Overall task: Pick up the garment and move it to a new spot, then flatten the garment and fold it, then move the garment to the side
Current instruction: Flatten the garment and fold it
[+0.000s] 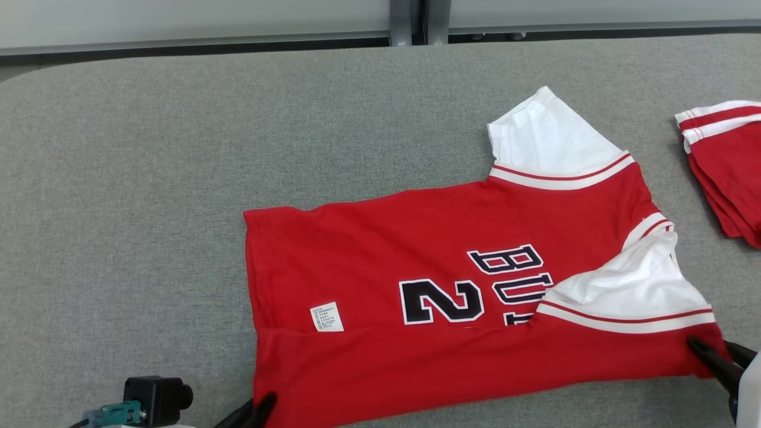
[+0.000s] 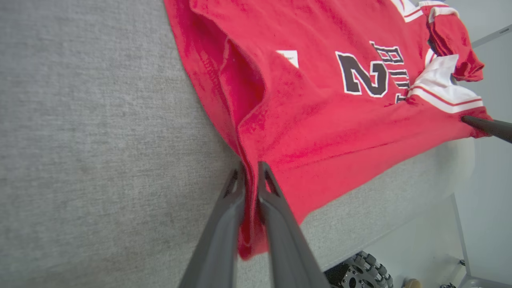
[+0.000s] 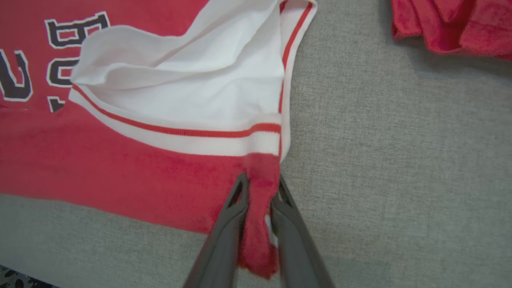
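**Grey desk (image 1: 148,178) holds a red garment (image 1: 416,238), both claws clamped on its near edge**

Grey woven cloth covers the desk, and pale panels stand beyond its far edge. The garment lies spread out right of centre. Its hem points toward the robot's left and its white sleeves toward the right. Its near long edge is folded up over the body and hides the lower part of the dark number and lettering. A white care label (image 1: 327,317) shows just above that fold.

The left claw (image 2: 250,172) has its two fingers pressed together on the near-left hem corner, with red fabric pinched between them. The right claw (image 3: 260,184) is closed the same way on the red corner just below the striped sleeve band, at the near right. A folded red pile (image 1: 725,172) sits well apart at the desk's right edge.
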### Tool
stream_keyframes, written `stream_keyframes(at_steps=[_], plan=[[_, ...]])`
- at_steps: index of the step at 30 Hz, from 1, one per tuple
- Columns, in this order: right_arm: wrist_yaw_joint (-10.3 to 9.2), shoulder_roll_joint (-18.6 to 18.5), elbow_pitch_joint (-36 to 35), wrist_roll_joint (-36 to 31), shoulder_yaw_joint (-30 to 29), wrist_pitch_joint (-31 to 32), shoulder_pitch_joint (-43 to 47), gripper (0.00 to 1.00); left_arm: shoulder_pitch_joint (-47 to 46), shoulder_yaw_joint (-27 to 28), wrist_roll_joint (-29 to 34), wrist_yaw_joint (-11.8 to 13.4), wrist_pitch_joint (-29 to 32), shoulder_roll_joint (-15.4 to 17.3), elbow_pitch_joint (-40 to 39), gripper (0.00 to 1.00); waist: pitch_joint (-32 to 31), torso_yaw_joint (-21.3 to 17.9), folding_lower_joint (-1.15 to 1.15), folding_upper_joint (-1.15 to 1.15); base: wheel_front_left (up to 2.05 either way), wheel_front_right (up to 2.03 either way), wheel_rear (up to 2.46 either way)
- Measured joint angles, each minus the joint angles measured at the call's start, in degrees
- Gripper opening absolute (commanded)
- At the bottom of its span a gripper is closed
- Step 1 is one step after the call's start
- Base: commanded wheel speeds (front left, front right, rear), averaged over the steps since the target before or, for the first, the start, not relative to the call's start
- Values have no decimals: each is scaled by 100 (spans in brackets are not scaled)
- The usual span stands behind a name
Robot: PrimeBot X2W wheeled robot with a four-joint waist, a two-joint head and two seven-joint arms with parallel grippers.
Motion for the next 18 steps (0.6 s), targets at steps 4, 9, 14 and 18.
stream_keyframes(at_steps=[4, 9, 14, 18], plan=[[-1, -29, -105, -312, 60, -9, 91, 100, -2, -116, 197, 46, 63, 92, 71, 100, 98, 5, 0, 0, 0, 0, 0], [-1, -279, -954, -243, -250, -8, -125, 100, -293, 116, 582, 297, -11, 290, -389, 100, 240, 23, 0, 0, 0, 0, 0], [-1, -764, -1126, -302, -204, 256, -1573, 100, -1808, 136, 991, 177, 354, 392, -334, 100, 636, 75, 0, 0, 0, 0, 0], [-1, -831, -550, -435, 369, 428, -2968, 100, -3012, -167, 1121, -71, 701, 47, 320, 100, 1001, 215, 0, 0, 0, 0, 0]])
